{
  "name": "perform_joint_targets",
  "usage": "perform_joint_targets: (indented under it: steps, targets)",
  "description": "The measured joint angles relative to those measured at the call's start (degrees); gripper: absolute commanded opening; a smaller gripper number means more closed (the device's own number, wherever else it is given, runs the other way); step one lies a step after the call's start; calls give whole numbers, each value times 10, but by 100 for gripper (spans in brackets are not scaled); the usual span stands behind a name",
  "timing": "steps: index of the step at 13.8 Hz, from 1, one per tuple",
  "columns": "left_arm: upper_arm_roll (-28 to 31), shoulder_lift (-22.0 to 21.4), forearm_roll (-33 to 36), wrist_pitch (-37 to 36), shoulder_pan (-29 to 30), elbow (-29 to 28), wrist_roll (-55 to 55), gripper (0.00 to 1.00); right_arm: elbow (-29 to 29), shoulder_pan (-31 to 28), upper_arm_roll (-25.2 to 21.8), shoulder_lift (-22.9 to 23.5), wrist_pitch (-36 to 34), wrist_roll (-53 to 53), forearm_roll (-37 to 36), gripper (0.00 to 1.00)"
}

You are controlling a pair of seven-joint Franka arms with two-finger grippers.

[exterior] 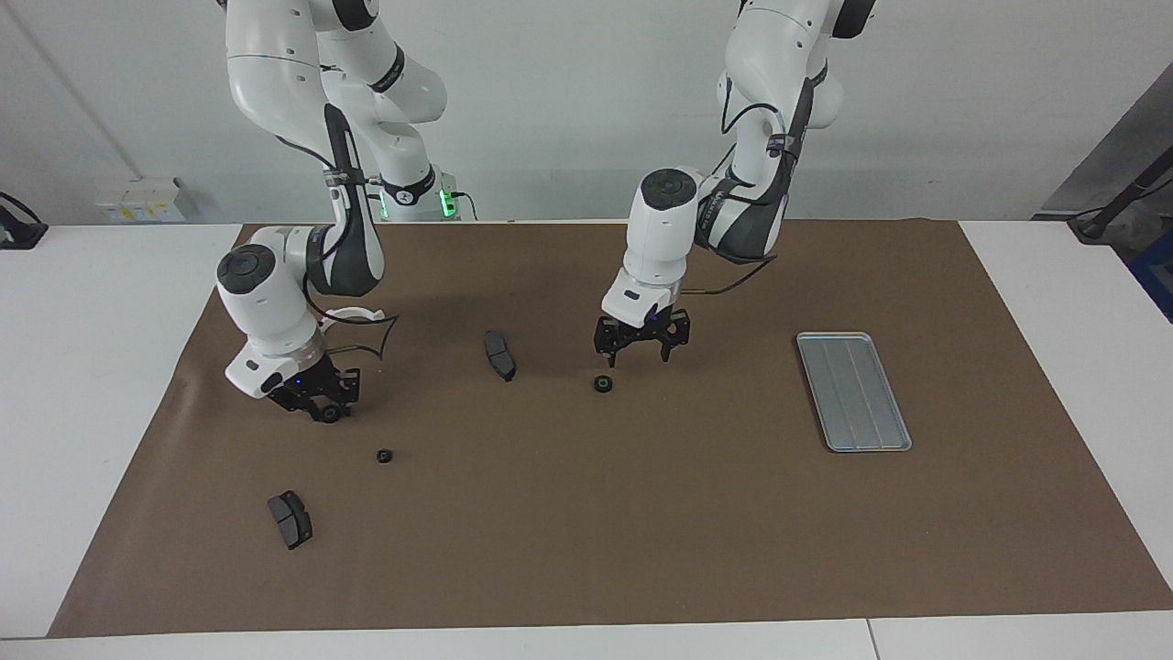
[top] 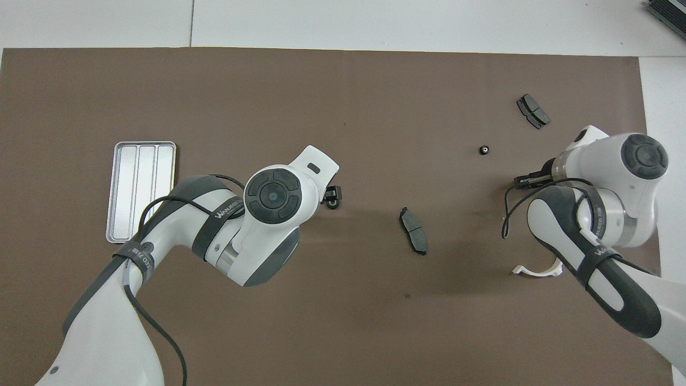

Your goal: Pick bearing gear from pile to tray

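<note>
My left gripper (exterior: pixel 640 354) hangs with jaws wide, low over the brown mat (exterior: pixel 641 532) and just above the middle gear (exterior: pixel 602 384), which lies well apart from the tray (exterior: pixel 852 390), toward the right arm's end. My right gripper (exterior: pixel 323 412) is down at the mat, jaws narrowed about the end gear (exterior: pixel 328 414), much farther from the tray; whether they grip it I cannot tell. A third gear (exterior: pixel 384 455) lies near that one, farther from the robots than the tray. The tray holds no gear
</note>
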Motion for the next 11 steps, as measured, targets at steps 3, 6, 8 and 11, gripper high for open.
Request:
perform_joint_targets:
  steps: [3, 6, 8, 11]
  targets:
    - [0, 20, 0, 13, -10, 12, -15, 100, -2, -1, 0, 1, 12, 0, 0, 48]
    - [1, 44, 24, 25, -27, 17, -38, 100, -5, -5, 0, 3, 20, 0, 0, 0]
    - [1, 70, 53, 34, -34, 35, -68, 100, -5, -5, 2, 2, 20, 0, 8, 0]
    - [1, 101, 66, 39, -39, 50, -72, 99, -3, -4, 5, 1, 21, 0, 11, 0]
